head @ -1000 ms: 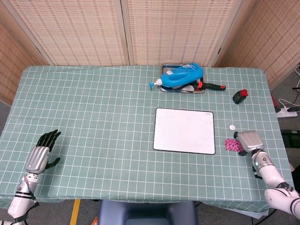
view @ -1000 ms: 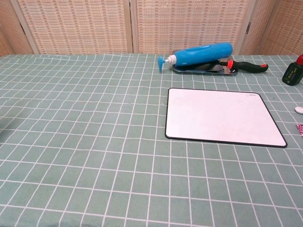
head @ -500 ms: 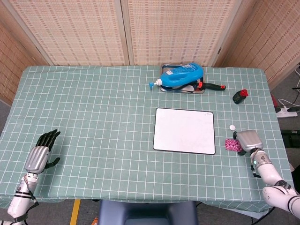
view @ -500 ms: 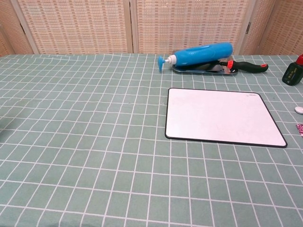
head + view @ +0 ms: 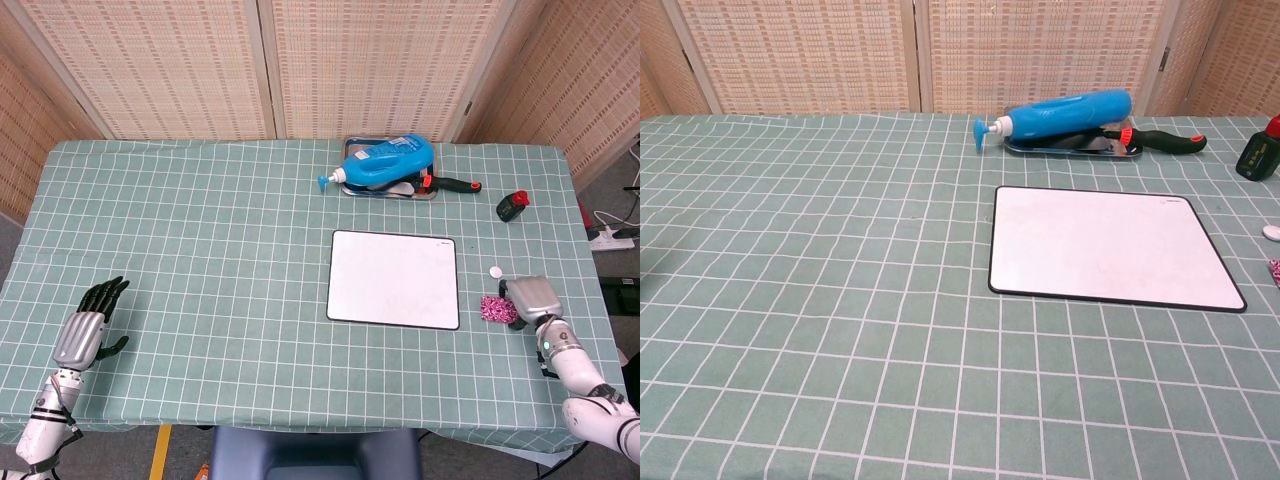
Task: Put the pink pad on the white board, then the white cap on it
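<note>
Pad (image 5: pixel 493 308) lies right of the board (image 5: pixel 393 279), touching the right hand (image 5: pixel 531 299); whether it grips is unclear. Left hand (image 5: pixel 88 327) hovers open, holding nothing.

the board (image 5: pixel 393 279) lies flat on the table, white with a dark rim. the pink pad (image 5: pixel 494 309) lies just right of it. the small white cap (image 5: pixel 495 271) sits behind the pad, off the board.

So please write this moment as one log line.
right hand: at pink pad | white cap: on table | white board: bare | left hand: idle
</note>
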You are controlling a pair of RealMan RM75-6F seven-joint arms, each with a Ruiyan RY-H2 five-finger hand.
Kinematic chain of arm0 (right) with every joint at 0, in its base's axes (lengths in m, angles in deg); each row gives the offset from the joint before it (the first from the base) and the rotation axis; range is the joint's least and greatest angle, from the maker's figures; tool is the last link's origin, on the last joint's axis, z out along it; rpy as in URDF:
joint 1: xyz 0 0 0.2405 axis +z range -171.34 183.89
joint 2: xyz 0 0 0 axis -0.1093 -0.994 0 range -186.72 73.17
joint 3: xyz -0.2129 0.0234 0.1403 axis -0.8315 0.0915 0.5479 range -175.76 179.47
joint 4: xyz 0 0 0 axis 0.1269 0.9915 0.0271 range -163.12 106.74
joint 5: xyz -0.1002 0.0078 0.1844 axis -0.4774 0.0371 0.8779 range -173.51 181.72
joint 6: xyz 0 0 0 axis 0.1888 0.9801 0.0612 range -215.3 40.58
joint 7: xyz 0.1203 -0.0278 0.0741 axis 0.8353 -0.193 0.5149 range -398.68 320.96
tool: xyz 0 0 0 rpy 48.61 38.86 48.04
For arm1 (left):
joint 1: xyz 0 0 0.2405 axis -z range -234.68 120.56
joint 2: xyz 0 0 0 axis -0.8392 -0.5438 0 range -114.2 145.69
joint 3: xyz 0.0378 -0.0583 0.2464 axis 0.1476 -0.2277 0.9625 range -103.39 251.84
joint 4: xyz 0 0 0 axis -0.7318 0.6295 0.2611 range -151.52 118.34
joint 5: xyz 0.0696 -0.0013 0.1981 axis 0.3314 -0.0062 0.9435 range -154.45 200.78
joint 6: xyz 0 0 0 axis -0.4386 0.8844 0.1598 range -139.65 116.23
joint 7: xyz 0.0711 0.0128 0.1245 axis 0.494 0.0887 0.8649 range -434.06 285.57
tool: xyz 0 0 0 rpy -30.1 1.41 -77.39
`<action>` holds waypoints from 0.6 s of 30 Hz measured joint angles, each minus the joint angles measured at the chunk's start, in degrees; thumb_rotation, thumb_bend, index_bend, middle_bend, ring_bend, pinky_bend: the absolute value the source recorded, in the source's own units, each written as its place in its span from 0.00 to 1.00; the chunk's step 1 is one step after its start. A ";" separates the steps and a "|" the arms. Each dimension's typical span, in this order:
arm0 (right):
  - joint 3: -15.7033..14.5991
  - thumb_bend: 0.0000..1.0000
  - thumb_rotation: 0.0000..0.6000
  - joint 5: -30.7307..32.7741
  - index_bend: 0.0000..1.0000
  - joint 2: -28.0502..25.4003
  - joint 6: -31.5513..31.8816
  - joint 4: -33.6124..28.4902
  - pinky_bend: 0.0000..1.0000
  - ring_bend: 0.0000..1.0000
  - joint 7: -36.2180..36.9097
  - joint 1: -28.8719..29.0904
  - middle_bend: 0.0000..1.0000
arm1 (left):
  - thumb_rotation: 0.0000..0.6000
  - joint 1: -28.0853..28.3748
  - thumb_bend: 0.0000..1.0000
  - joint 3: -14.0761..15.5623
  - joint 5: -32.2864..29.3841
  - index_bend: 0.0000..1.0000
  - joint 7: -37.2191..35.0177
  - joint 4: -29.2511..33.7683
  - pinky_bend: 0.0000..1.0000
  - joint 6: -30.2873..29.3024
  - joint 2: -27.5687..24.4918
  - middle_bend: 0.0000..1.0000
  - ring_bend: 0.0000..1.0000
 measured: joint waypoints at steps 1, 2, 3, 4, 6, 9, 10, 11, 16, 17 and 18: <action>0.03 0.13 1.00 -0.09 0.44 -0.16 0.14 -0.25 1.00 0.98 0.07 0.00 0.96 | 1.00 0.00 0.22 0.00 0.00 0.00 0.02 -0.04 0.00 -0.01 0.03 0.00 0.00; 0.11 0.13 1.00 -0.21 0.44 -0.34 0.33 -0.60 1.00 0.98 0.18 0.03 0.96 | 1.00 0.01 0.22 -0.01 0.01 0.00 0.05 -0.03 0.00 -0.04 0.04 0.00 0.00; 0.26 0.13 1.00 -0.39 0.44 -0.72 0.60 -1.35 1.00 0.98 0.30 0.11 0.96 | 1.00 0.01 0.22 -0.02 0.02 0.00 0.05 -0.01 0.00 -0.06 0.02 0.00 0.00; 0.40 0.13 1.00 -0.50 0.44 -1.09 0.79 -2.11 1.00 0.98 0.35 0.20 0.96 | 1.00 0.01 0.22 -0.02 0.04 0.00 0.07 0.01 0.00 -0.10 0.01 0.00 0.00; 0.83 0.13 1.00 -0.69 0.44 -2.04 1.23 -4.34 1.00 0.98 0.26 0.55 0.96 | 1.00 0.01 0.22 -0.01 0.07 0.00 0.21 -0.01 0.00 -0.13 0.02 0.00 0.00; 1.65 0.13 1.00 -0.68 0.44 -3.39 1.74 -8.33 1.00 0.98 -0.85 1.50 0.96 | 1.00 0.02 0.22 -0.07 0.02 0.00 0.23 -0.01 0.00 -0.17 0.00 0.00 0.00; 1.96 0.13 1.00 -0.53 0.44 -3.76 1.82 -9.66 1.00 0.98 -1.51 1.93 0.96 | 1.00 0.02 0.22 -0.10 0.01 0.00 0.22 -0.02 0.00 -0.20 -0.01 0.00 0.00; 2.32 0.13 1.00 -0.28 0.44 -4.08 1.86 -10.99 1.00 0.98 -2.36 2.44 0.96 | 1.00 0.02 0.22 -0.13 0.00 0.00 0.20 -0.03 0.00 -0.25 -0.02 0.00 0.00; 4.58 0.13 1.00 3.84 0.44 -4.55 1.61 -16.39 1.00 0.98 -9.45 6.48 0.97 | 1.00 -0.09 0.22 -0.39 -0.08 0.00 -0.22 -0.02 0.00 -0.81 -0.18 0.00 0.00; 4.96 0.13 1.00 5.07 0.45 -4.36 1.48 -16.93 1.00 0.98 -10.74 7.34 0.97 | 1.00 -0.12 0.22 -0.45 -0.13 0.00 -0.35 -0.01 0.00 -0.87 -0.22 0.00 0.00; 5.43 0.13 1.00 6.87 0.45 -3.99 1.22 -17.47 1.00 0.98 -12.29 8.49 0.97 | 1.00 -0.13 0.22 -0.52 -0.23 0.00 -0.58 0.03 0.00 -0.84 -0.28 0.00 0.00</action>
